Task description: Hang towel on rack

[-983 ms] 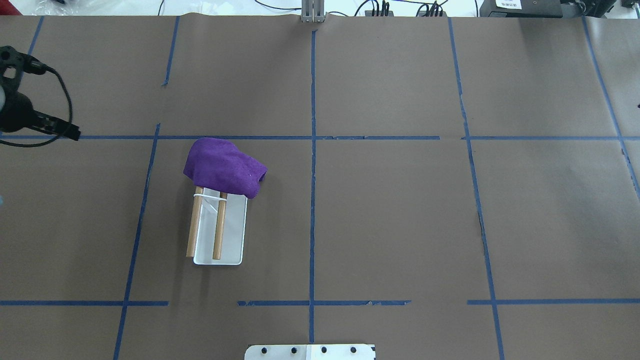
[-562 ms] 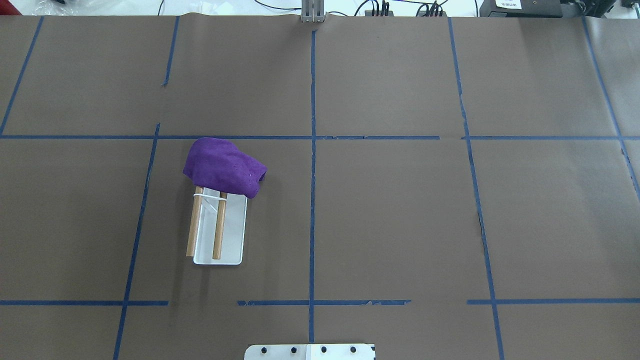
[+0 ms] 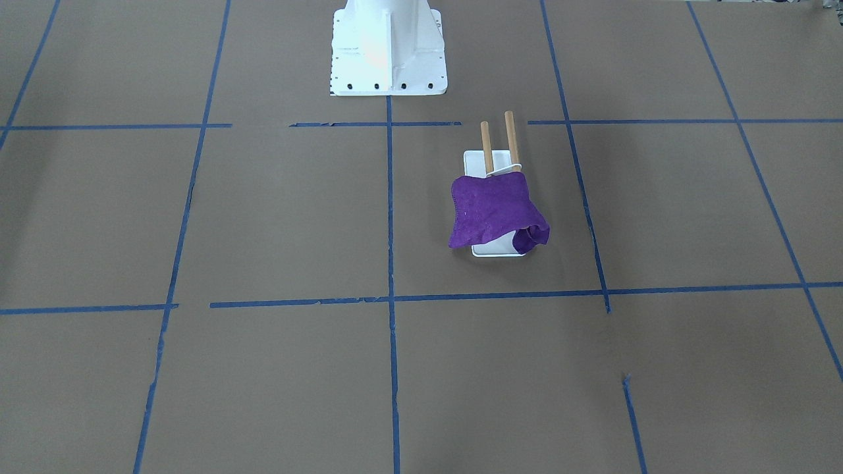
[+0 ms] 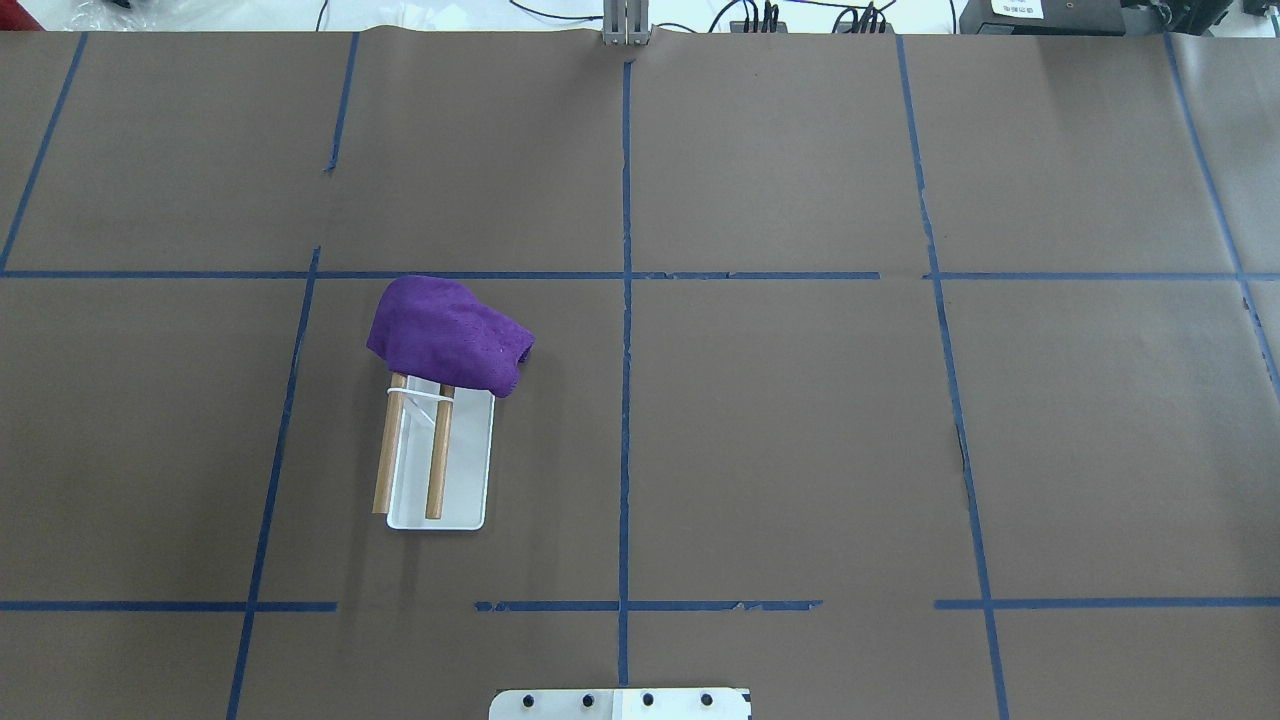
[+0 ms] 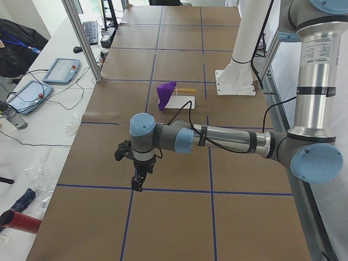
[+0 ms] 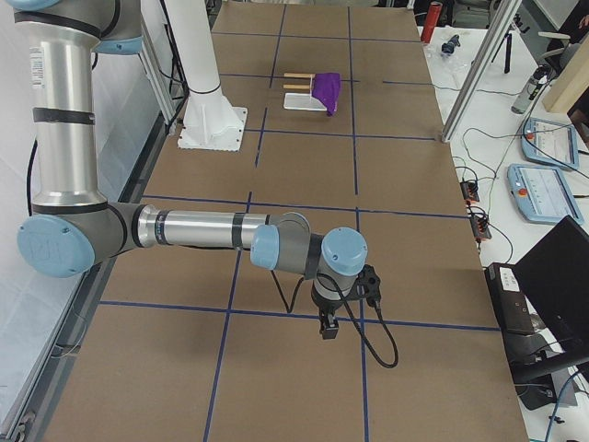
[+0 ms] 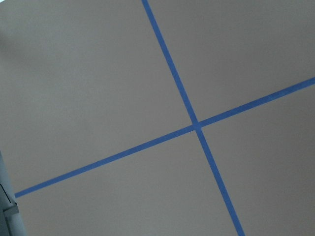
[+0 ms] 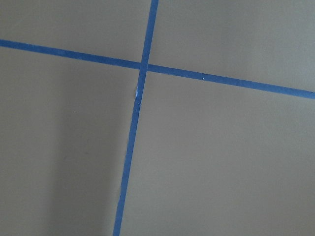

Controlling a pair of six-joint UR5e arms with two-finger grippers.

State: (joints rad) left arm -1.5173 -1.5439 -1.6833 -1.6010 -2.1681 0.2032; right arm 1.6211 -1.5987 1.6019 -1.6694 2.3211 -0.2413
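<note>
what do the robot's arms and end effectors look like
Both the left arm and right arm are silver tubes with grey round joints capped pale blue, each with a small printed label. The left end effector and right end effector are small and black, each trailing a black cable.

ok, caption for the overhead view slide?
Purple towel draped over the far end of the rack, its two wooden rods partly bare.

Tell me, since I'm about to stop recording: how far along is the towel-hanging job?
Done: the small purple cloth towel drapes over both wooden rods at one end of the white-based rack. In hand: nothing; the left end effector and right end effector hang far from it. Left: seemingly nothing.
</note>
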